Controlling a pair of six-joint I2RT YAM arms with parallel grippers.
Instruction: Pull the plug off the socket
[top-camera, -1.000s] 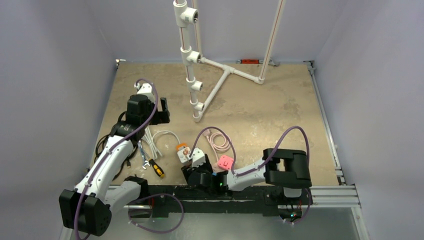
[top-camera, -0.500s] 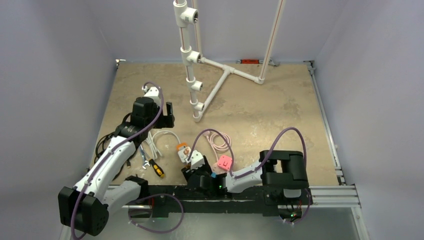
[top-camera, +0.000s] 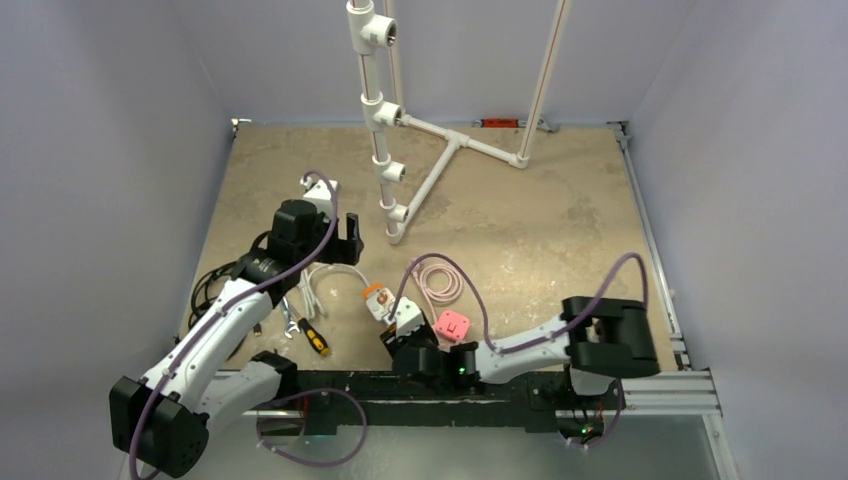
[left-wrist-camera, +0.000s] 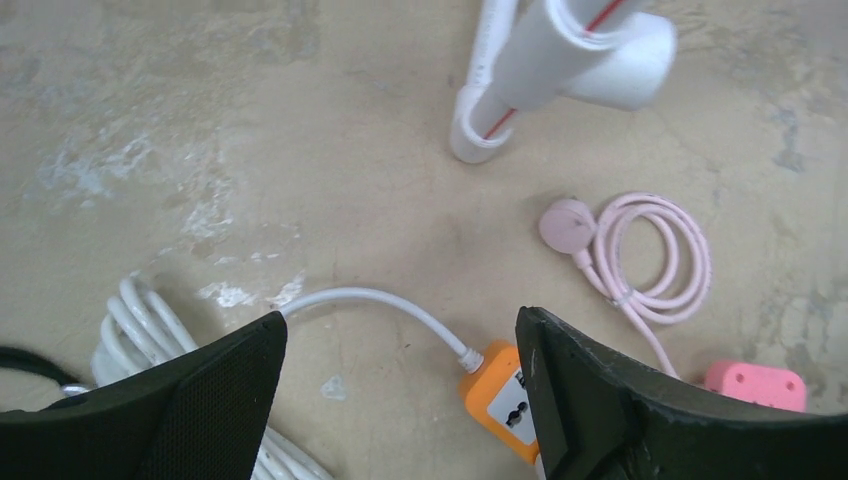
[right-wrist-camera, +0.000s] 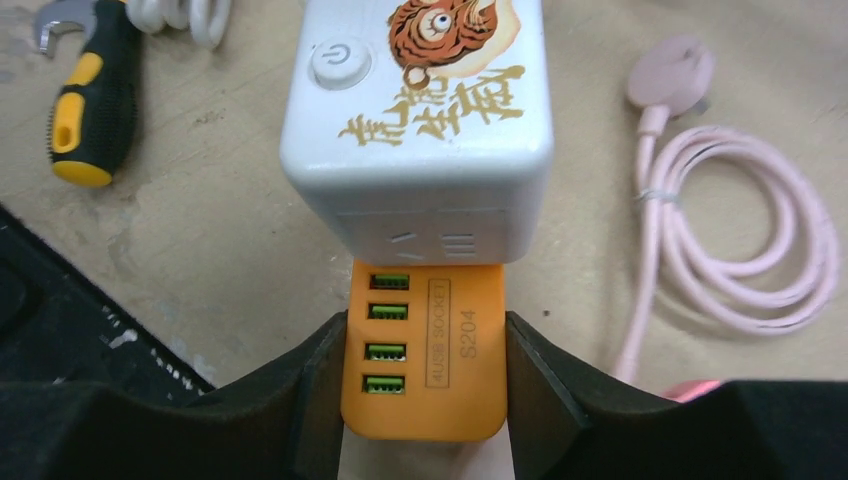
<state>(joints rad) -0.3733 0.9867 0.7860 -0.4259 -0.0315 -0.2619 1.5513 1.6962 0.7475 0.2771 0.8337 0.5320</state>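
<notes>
Pale lilac walls close in the tan table (top-camera: 560, 220) on three sides, and its right half is open surface. At the near edge, just past the black base rail, sits the right gripper (top-camera: 392, 320). The right wrist view shows its fingers (right-wrist-camera: 320, 395) narrowed onto both flanks of the orange socket block (right-wrist-camera: 425, 360), pads touching. The white cube plug (right-wrist-camera: 420, 130) is seated on the block's far part. A pink block (top-camera: 452, 324) lies just to the right, a screwdriver (right-wrist-camera: 85, 110) to the left and a coiled pink cable (right-wrist-camera: 740, 250) a little farther. Beyond, the left gripper (top-camera: 345, 240) hovers with its fingers (left-wrist-camera: 200, 400) spread wide, nothing held between them. Its wrist view shows the white cable (left-wrist-camera: 370, 297) entering the block's far end, while the top view hides the grip itself. A white pipe frame (top-camera: 385, 170) stands farthest.
</notes>
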